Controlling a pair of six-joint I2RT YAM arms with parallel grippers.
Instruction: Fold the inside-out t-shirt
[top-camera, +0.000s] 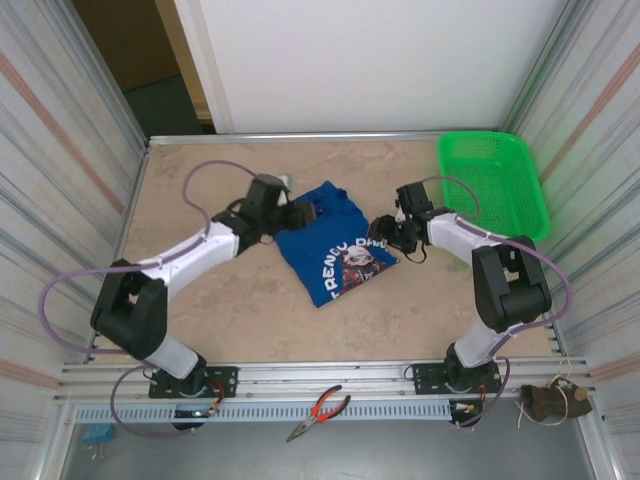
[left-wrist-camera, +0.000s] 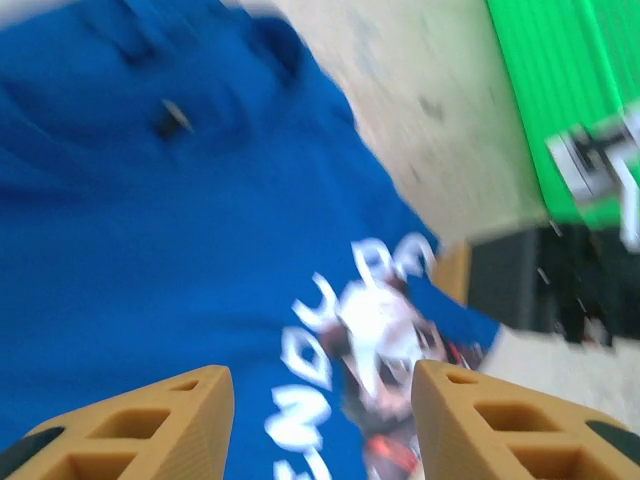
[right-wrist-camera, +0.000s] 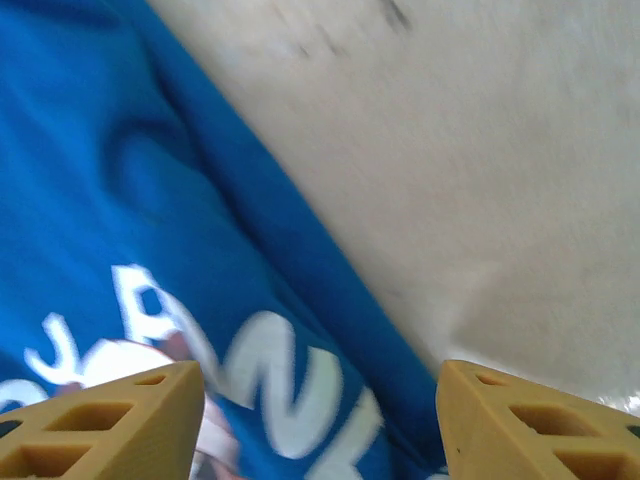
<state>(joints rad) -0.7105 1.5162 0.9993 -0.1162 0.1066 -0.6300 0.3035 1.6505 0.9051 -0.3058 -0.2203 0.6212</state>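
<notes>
Roughly at the middle of the table (top-camera: 250, 310) lies the blue t-shirt (top-camera: 335, 250), gathered into a compact, skewed patch with its white-lettered print (top-camera: 352, 258) and a cartoon figure facing up on the nearer half. The left gripper (top-camera: 292, 212) sits at the shirt's 10 o'clock edge, well above the cloth, and the right gripper (top-camera: 392, 238) sits at its 3 o'clock edge, so the two arms reach in from opposite sides. From the left wrist, a blurred picture, the left gripper (left-wrist-camera: 322, 390) has its jaws parted to a moderate gap with nothing between them. Blue cloth spreads below and ahead, the print shows through the gap at 6 o'clock, and rumpled folds lie toward 11 o'clock. From the right wrist, the right gripper (right-wrist-camera: 318, 385) also has its jaws standing apart and holding nothing. The shirt (right-wrist-camera: 100, 200) covers the 9 o'clock side, its edge runs from 11 o'clock down to 5 o'clock, and bare table (right-wrist-camera: 480, 150) takes the 2 o'clock side. Whether the right gripper's tips touch the cloth cannot be told. The green basket (top-camera: 490, 180) stands in the table's 1 o'clock corner, well apart from the shirt, and it shows at 2 o'clock in the left wrist picture (left-wrist-camera: 560, 90). A pair of red-handled pliers (top-camera: 320, 410) lies on the rail at 6 o'clock, between the two arm bases.
</notes>
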